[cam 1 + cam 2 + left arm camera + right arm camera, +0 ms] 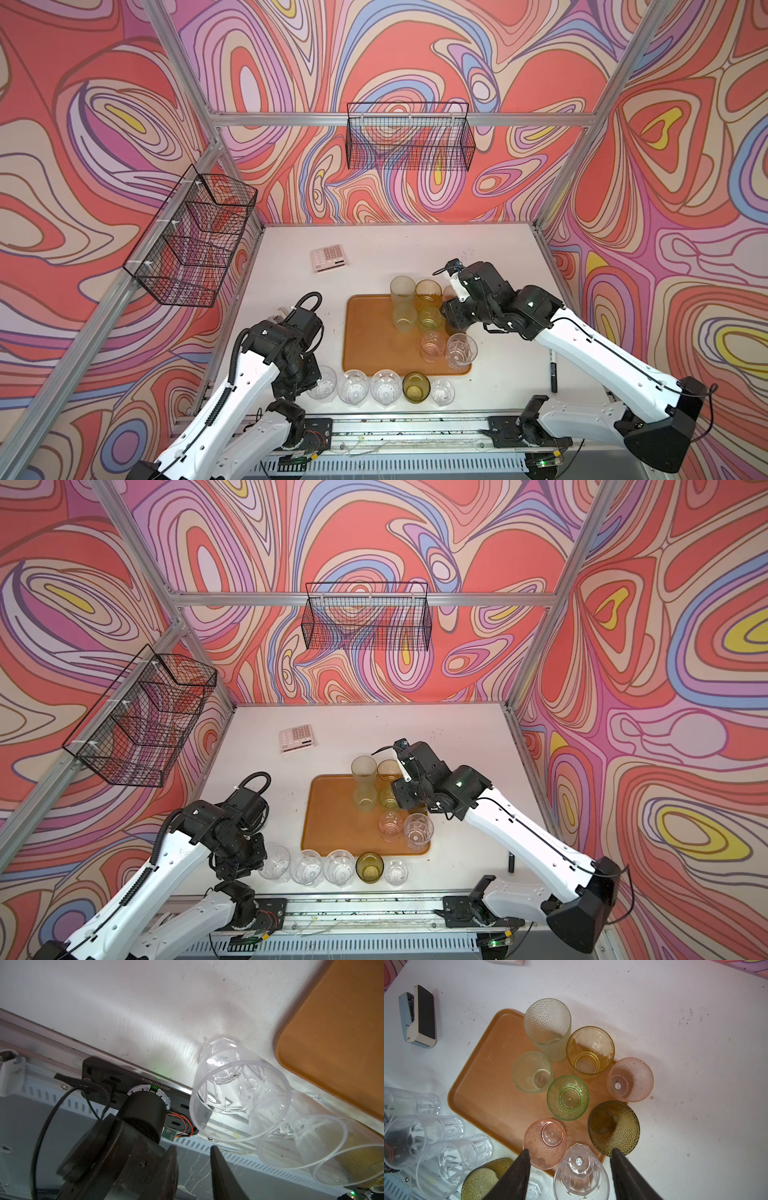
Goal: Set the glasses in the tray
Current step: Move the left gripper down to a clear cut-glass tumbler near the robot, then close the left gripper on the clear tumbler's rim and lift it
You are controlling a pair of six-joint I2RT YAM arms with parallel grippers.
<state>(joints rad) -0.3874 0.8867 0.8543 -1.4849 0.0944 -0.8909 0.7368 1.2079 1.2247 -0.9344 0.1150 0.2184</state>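
The orange-brown tray (pixel 370 332) (pixel 332 812) (pixel 483 1088) holds several glasses: a tall frosted one (pixel 548 1028), an amber one (pixel 589 1051), two green ones (pixel 568 1097), a pink one (pixel 545 1144) and a clear faceted one (pixel 581 1174). A dotted pink glass (pixel 630 1079) and a dotted olive glass (pixel 613 1128) stand at the tray's right edge. My right gripper (pixel 451 328) (pixel 571 1150) hangs open above them, holding nothing. On the table in front stand clear glasses (pixel 353 386) and an olive one (pixel 415 387). My left gripper (pixel 305 384) (pixel 193 1147) is open beside the leftmost clear glass (pixel 239 1093).
A calculator (pixel 328 258) lies at the back left of the table and a black marker (pixel 553 374) at the right. Wire baskets hang on the back wall (pixel 409 137) and the left wall (pixel 195 237). A grey and black device (pixel 418 1016) lies left of the tray.
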